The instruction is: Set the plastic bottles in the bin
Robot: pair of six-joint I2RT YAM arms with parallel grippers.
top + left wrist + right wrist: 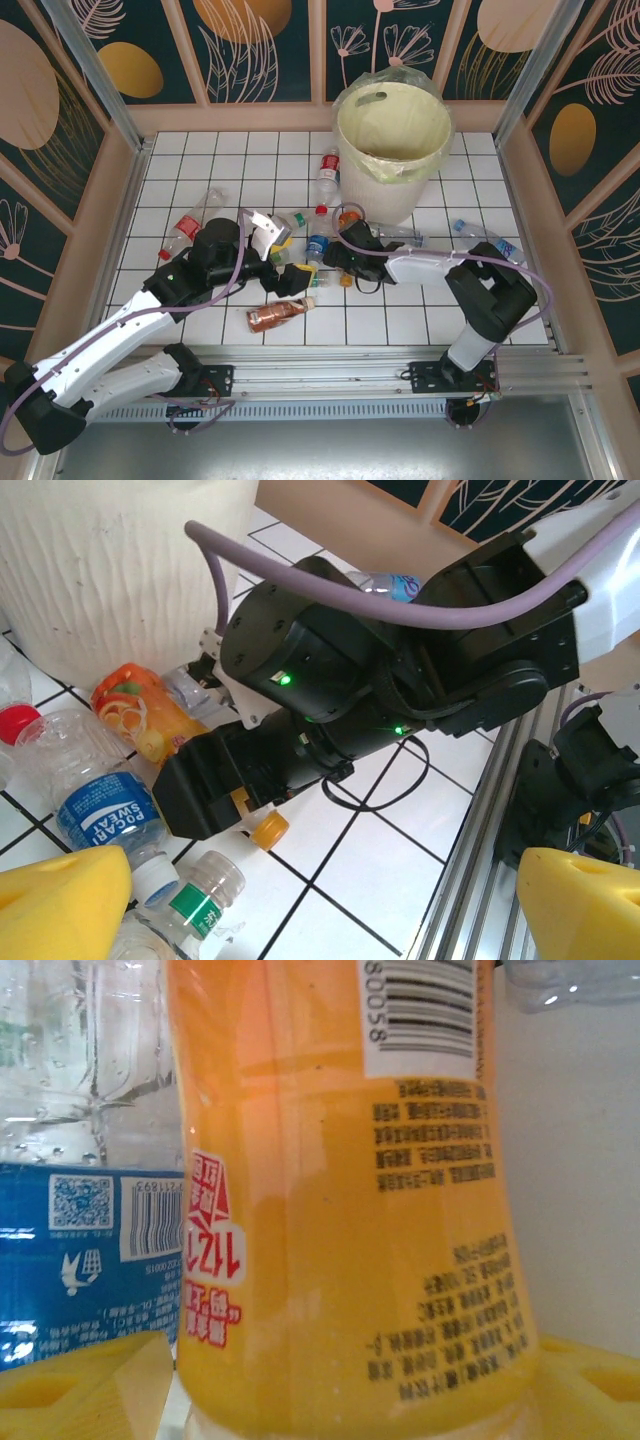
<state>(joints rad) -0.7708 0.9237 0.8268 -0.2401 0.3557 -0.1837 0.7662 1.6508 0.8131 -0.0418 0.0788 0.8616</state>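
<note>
The cream bin (380, 195) stands at the back of the tiled table, its wall (110, 570) close in the left wrist view. Several plastic bottles lie in front of it. My right gripper (336, 262) is low among them, fingers open on either side of an orange-labelled bottle (340, 1210), with a thin gap at the left pad (80, 1385). That bottle's label (140, 715) and orange cap (268, 828) stick out of the black gripper body (215, 780). A blue-labelled bottle (90, 1250) lies beside it. My left gripper (278, 245) hovers open with nothing between its fingers (60, 905).
A brown crushed bottle (275, 315) lies near the front edge and a red-labelled one (185, 232) at the left. Another red-labelled bottle (327, 170) lies by the bin, and a clear one (485, 240) lies at the right. Blue-labelled (100, 815) and green-labelled (195, 895) bottles sit under my left gripper.
</note>
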